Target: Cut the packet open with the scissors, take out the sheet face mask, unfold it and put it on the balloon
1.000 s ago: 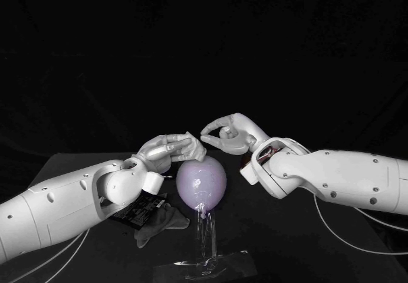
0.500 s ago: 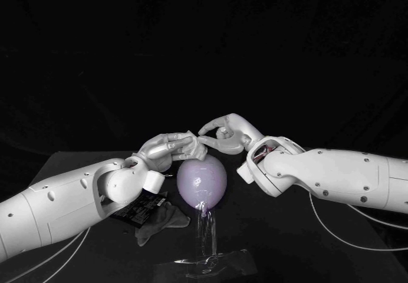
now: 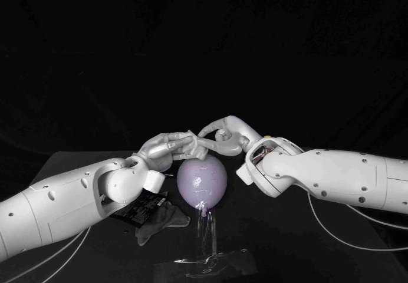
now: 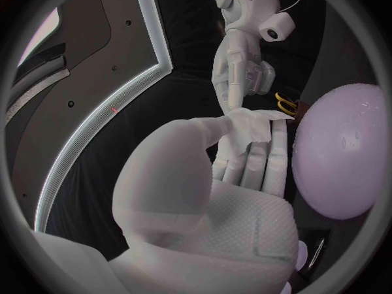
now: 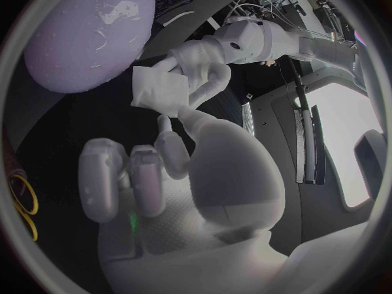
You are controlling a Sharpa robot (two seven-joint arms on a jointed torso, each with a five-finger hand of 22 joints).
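Observation:
The lilac balloon stands upright on a clear stand at the middle of the table. Just above its top, my left hand holds the folded white sheet face mask in its fingertips. My right hand meets it from the other side, its fingertips pinching the mask's edge. The dark opened packet lies on the table under my left forearm. The yellow handles of the scissors lie on the table beyond the balloon.
A crumpled grey piece lies beside the packet, close to the balloon's stand. The black table's left edge runs behind my left arm. Both forearms flank the balloon closely.
My right hand has barely moved, and its fingertips still meet the mask. The left hand and the balloon have stayed put.

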